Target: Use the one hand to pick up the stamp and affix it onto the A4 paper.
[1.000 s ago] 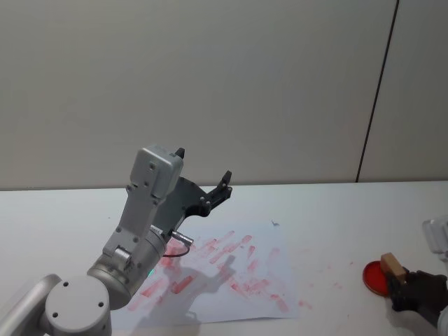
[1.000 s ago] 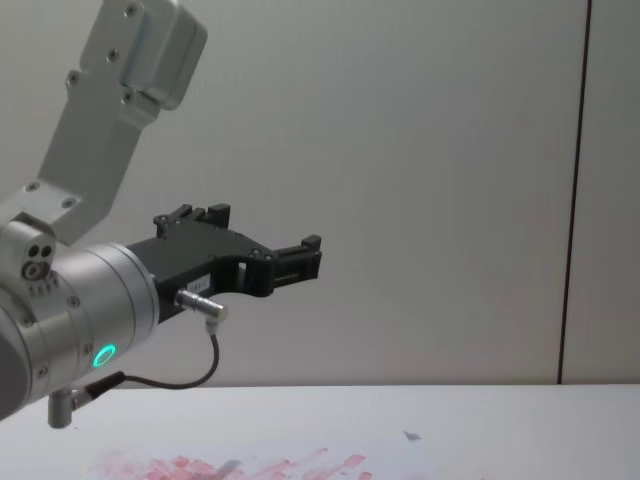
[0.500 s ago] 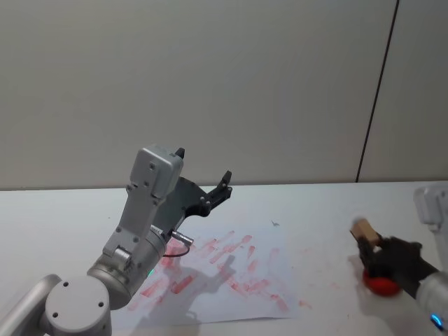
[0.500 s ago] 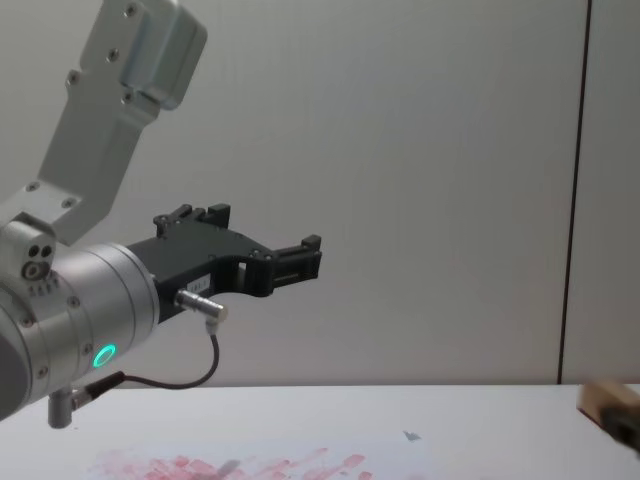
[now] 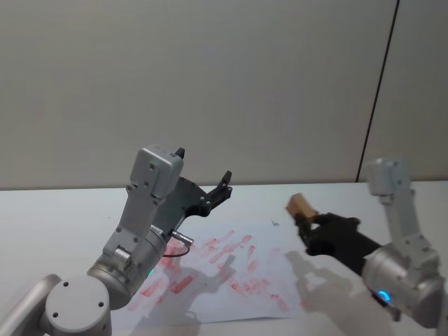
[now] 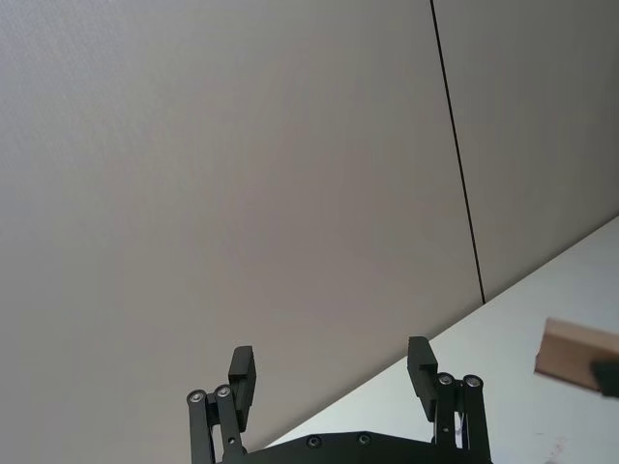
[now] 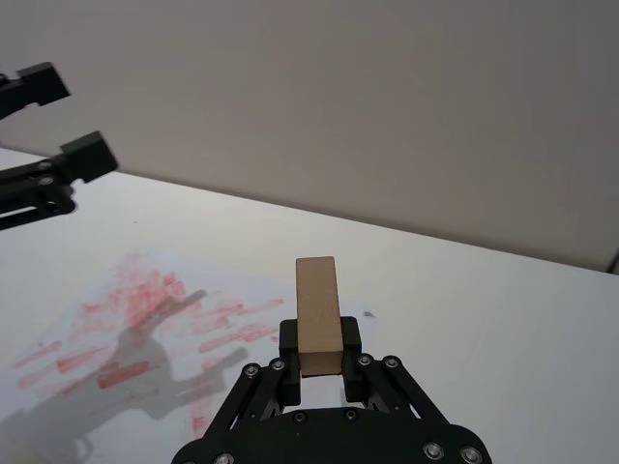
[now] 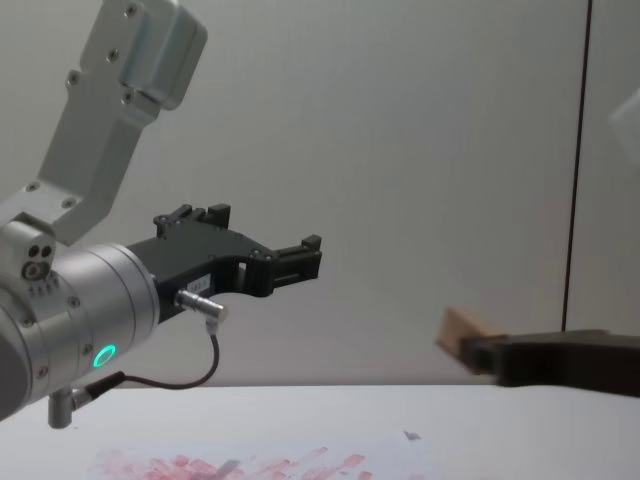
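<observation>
Right claw is clamped on the stamp, with the block standing out past the fingertips and both held off the counter. The A4 paper lies flat below and ahead of that claw, toward its left. Left claw is parked above the paper, fingers apart.

stamp blurred, A4 paper partly hidden behind left arm

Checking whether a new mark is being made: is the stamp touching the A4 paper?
Apart. The chest view shows the stamp, held by the right gripper, in the air with bare wall between it and the A4 paper.
</observation>
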### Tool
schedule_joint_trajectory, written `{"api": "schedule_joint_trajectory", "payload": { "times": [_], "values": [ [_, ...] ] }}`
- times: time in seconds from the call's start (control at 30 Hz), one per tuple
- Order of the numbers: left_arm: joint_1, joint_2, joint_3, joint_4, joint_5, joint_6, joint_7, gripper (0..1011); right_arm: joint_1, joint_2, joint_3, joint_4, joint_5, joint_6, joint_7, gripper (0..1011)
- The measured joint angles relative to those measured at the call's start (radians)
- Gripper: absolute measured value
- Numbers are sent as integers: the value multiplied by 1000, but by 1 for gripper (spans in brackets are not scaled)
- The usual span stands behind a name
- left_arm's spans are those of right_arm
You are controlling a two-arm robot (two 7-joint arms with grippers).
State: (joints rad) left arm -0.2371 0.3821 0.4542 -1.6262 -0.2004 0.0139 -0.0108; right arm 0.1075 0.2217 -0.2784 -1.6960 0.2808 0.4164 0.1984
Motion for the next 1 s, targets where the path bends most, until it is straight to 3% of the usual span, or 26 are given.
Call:
{"api": "schedule_joint_trajectory", "payload": {
  "times": [0.23,0.57,1.0],
  "values": [
    [0,0,0,0,0,0,0,1001,44,-56,-44,54,-29,58,45,218],
    [0,0,0,0,0,0,0,1001,83,-106,-89,136,-90,135,59,217],
    [0,0,0,0,0,0,0,1001,101,-133,-117,213,-149,164,41,218]
  ]
}}
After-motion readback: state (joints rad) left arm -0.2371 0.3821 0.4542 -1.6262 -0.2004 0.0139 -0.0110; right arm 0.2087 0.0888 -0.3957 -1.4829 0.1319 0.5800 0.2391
